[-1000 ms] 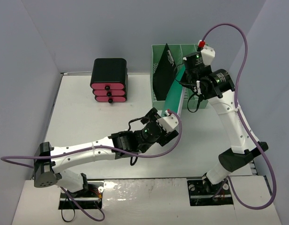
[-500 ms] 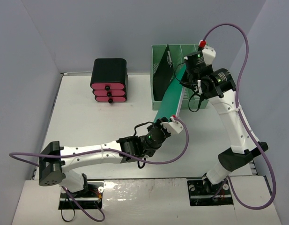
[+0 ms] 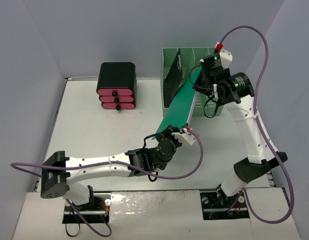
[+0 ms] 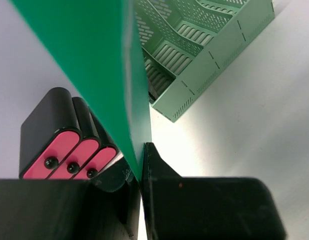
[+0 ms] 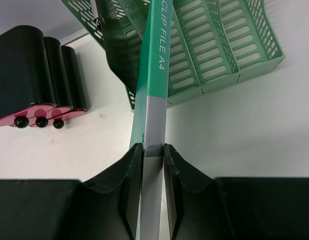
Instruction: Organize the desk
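I see both arms on one flat green clip file (image 3: 180,105), which slants from the pale green perforated plastic file rack (image 3: 194,52) down toward the near side of the tabletop. My right tool (image 3: 198,86) is closed on the file's upper end, just in front of the rack; the right wrist view shows its two fingers clamped on the pale strip of the spine below the lettering "CLIP FILE A4". My left tool (image 3: 178,130) is closed on the file's lower corner, nearer to me than the rack, and its wrist view shows the thin green edge pinched between the two black fingers. The large matte white tabletop (image 3: 94,130) spreads under everything, bounded by pale grey walls, with the rack standing at its far edge. Well to the left of the rack, also at the far edge, sits a black box with three pink-fronted drawers (image 3: 116,85).
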Motion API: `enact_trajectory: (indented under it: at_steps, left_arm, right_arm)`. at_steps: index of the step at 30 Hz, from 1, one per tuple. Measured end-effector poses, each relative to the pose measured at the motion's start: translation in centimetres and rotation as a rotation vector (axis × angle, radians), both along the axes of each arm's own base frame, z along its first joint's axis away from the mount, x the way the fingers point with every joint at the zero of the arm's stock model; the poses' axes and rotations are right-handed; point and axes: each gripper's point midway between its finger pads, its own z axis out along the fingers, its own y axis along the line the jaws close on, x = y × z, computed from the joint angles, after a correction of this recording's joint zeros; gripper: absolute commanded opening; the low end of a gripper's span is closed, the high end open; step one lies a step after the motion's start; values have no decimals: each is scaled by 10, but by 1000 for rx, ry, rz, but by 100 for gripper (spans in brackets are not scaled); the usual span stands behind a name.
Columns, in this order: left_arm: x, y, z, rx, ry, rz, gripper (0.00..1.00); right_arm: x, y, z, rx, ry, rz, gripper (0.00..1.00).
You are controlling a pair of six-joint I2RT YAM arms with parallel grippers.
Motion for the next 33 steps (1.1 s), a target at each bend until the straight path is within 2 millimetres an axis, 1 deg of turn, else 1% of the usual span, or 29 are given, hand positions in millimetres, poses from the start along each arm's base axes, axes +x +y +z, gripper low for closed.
enact_trajectory:
  at_steps: [5,13,17,24,30,33]
  left_arm:
    - [0,1,10,-10,-35,12,0]
    - [0,3,29,-28,-91,21,0]
    - [0,4,36,-37,-112,26,0]
    - [1,6,33,-13,-125,32,0]
    - [0,8,35,-11,-130,31,0]
    - [0,11,40,-16,-135,30,0]
  right_arm:
    - [-5,2,-8,27,34,21,38]
    - [-15,11,-28,80,109,67,44]
    - [-18,17,-40,132,148,79,45]
    - [-22,18,-63,190,209,67,45]
    - [-25,16,-68,227,226,61,46]
    - [-30,10,-75,261,249,57,46]
